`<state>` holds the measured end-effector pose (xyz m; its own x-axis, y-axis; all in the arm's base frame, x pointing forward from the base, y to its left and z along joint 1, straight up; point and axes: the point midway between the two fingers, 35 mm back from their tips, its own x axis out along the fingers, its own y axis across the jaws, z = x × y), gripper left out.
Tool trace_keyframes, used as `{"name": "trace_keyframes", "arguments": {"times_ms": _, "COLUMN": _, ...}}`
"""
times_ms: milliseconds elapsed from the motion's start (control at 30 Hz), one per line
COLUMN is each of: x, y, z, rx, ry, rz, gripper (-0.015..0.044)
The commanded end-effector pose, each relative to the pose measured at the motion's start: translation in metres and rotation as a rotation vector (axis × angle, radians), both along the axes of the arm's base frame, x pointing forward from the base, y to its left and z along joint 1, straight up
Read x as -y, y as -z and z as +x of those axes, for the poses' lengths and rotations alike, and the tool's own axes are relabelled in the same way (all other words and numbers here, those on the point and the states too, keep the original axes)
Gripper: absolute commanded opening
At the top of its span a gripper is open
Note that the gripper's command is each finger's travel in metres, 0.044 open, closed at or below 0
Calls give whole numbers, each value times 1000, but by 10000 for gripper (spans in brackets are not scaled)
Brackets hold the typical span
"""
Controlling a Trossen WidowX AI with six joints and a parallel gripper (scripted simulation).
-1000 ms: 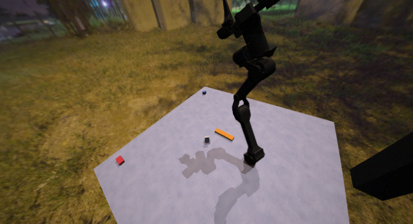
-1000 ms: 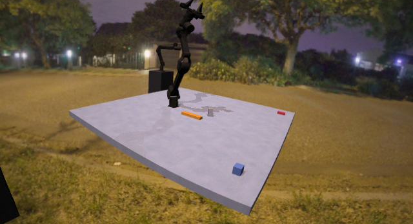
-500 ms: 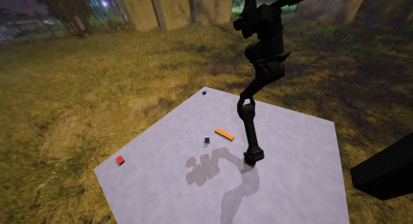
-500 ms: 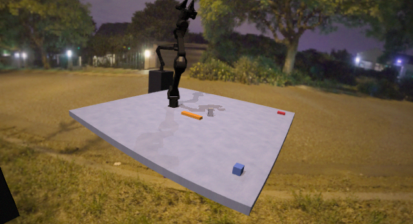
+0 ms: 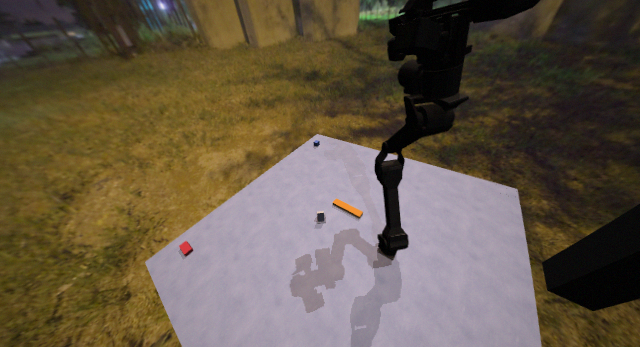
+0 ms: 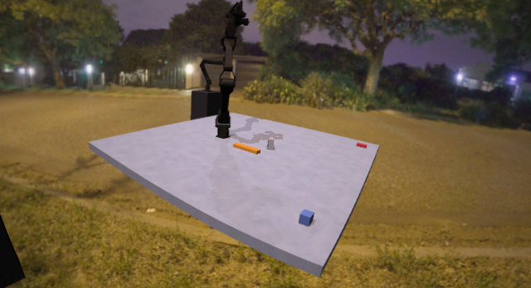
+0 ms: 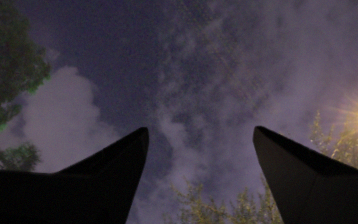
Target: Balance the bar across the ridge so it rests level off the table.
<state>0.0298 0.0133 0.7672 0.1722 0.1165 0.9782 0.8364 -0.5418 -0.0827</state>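
The orange bar point(image 5: 347, 208) point(image 6: 246, 148) lies flat on the grey table point(image 5: 450, 287) point(image 6: 166, 163). The ridge point(image 5: 320, 216) point(image 6: 270, 144) is a small grey upright piece standing a short way beside the bar, apart from it. My gripper point(image 6: 239, 7) point(image 7: 200, 133) is raised high above the arm's base and points at the sky. Its fingers are open with nothing between them. In the top view the gripper is cut off by the top edge. The wrist view shows only sky, clouds and treetops.
A red block point(image 5: 186, 248) point(image 6: 362, 145) lies near one table corner and a blue cube point(image 5: 316, 143) point(image 6: 306, 217) near another. The arm's base point(image 5: 393, 242) point(image 6: 222, 131) stands on the table close to the bar. A black box point(image 6: 205, 104) stands behind the table.
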Motion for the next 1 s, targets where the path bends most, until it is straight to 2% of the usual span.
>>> {"name": "trace_keyframes", "arguments": {"times_ms": 0, "x": -12, "y": 4, "z": -11, "rx": 41, "ry": 71, "rz": -44, "gripper": 315}}
{"name": "trace_keyframes", "arguments": {"times_ms": 433, "x": -65, "y": 15, "z": -39, "rx": 196, "ry": 393, "rz": -222, "gripper": 315}}
{"name": "trace_keyframes", "arguments": {"times_ms": 967, "x": -121, "y": 36, "z": -38, "rx": 314, "ry": 722, "rz": -411, "gripper": 315}}
